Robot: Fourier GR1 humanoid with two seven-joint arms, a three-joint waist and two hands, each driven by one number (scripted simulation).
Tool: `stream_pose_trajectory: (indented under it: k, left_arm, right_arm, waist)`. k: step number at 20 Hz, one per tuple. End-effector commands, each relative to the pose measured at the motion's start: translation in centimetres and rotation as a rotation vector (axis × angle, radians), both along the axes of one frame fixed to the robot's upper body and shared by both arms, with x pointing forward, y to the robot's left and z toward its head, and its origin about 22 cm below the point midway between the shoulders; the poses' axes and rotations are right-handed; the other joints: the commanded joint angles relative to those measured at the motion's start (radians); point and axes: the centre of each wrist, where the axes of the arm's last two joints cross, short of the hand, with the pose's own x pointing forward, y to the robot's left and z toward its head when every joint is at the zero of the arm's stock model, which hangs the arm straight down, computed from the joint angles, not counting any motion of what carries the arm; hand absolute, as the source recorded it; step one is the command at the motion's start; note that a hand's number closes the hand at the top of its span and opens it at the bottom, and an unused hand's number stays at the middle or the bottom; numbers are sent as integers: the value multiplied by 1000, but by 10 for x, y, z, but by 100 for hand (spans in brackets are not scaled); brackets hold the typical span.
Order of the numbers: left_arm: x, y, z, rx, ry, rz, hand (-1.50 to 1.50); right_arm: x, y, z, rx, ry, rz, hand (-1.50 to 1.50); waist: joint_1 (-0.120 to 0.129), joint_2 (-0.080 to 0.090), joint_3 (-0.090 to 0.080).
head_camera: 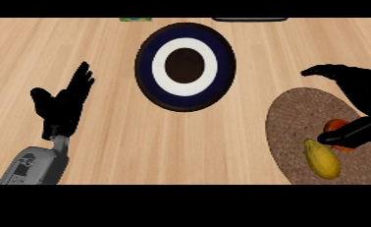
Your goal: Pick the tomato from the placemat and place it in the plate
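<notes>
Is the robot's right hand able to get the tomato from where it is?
Probably yes. The right hand is already over the placemat, its thumb lying across the tomato. The yellow fruit lies close beside it.

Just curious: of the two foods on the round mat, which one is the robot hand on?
The red tomato: the right robot hand curls over it, while the yellow fruit lies untouched beside it.
</notes>
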Motion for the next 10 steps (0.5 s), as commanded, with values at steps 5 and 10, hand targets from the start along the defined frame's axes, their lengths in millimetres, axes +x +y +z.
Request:
stream_pose_trajectory:
  k: [5, 10]
  left_arm:
    - [-1, 5, 3, 35, 6, -55, 0]
    - [10, 4, 17, 38, -2, -69, 0]
  right_arm:
    - [-11, -59, 17, -187, -114, 141, -150]
    - [-20, -78, 21, -321, -178, 135, -150]
  waist:
    - [36, 3, 0]
    - [35, 2, -1]
